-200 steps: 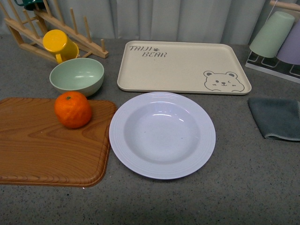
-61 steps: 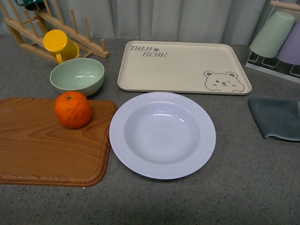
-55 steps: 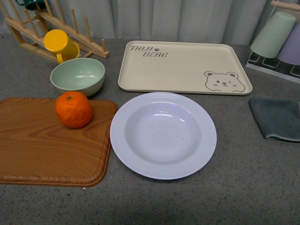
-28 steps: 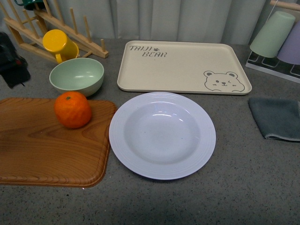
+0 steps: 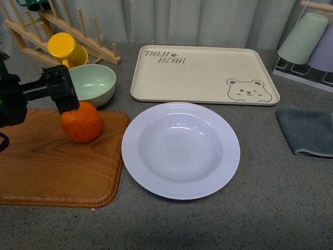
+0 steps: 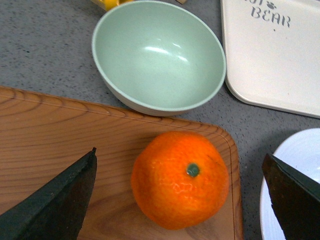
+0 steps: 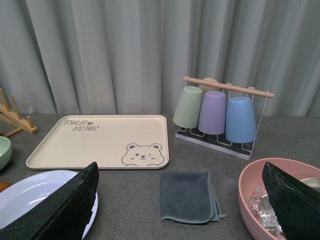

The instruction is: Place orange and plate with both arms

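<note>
One round dimpled orange fruit [image 6: 180, 182] sits on the wooden board [image 5: 47, 166] beneath the wide-open, empty left end effector [image 6: 178, 155], beside one lavender-white ridged plate [image 5: 136, 166].

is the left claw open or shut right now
Open: the left claw has its fingers wide apart, one either side of the orange, clear of it.

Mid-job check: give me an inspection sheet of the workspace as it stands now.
Surface: grey speckled counter, with a wooden board on its left side.
Job's things: orange on the board, not gripped; plate empty, on the counter beside the board.
Clutter: green bowl, yellow cup on wooden rack, bear tray, grey cloth, cup rack, pink bowl.
Pincers: left pincer open, fingers either side of the orange, not touching; right pincer open, holding nothing.
Cables: a black one beside the left pincer.
Surroundings: grey curtain behind.
</note>
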Robot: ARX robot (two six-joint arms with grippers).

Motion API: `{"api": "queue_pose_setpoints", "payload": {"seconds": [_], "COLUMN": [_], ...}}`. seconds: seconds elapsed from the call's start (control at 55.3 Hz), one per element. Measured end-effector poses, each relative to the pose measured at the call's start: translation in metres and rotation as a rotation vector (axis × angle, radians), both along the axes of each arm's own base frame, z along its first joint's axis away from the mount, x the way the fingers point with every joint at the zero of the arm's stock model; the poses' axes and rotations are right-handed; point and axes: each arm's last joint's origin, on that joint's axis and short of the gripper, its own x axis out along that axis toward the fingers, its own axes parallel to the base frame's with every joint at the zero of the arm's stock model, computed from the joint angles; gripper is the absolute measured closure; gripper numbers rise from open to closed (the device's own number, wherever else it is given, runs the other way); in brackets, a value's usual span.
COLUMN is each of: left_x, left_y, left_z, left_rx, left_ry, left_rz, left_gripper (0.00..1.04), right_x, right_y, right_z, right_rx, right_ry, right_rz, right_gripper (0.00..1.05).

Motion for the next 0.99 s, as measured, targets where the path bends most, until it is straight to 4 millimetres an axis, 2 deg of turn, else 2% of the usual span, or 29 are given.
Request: {"api": "queue_pose_setpoints", "payload": {"seconds": [0.163,0.832,0.85,0.922,0.995], "left_x": [0.001,0.010,0.010,0.011,0.011], "left_y": [-0.006,-0.009,-0.009,-0.009,-0.009], "left_z": [-0.008,-0.038,-0.039,-0.042,-0.042], "left_rx": [0.014,0.038,0.042,0.048,0.045], "left_ry": [0.022,0.104,0.107,0.119,0.119], "left_rz": [-0.055,-0.112,-0.109,-0.102,-0.106], "left_gripper": [0.06,0.06,0.07,0.23,0.33], "right_x": [0.000,0.000,0.000,0.000,0.000], "right_y": [0.000,0.000,0.000,0.000,0.000], "right_z": [0.000,0.000,0.000,0.000,0.000], "right_rx": [0.000,0.000,0.000,0.000,0.000], "right_ry": [0.000,0.000,0.000,0.000,0.000], "right_rz": [0.000,0.000,0.000,0.000,0.000], "right_gripper": [0.09,0.09,0.09,0.09,0.09]}}
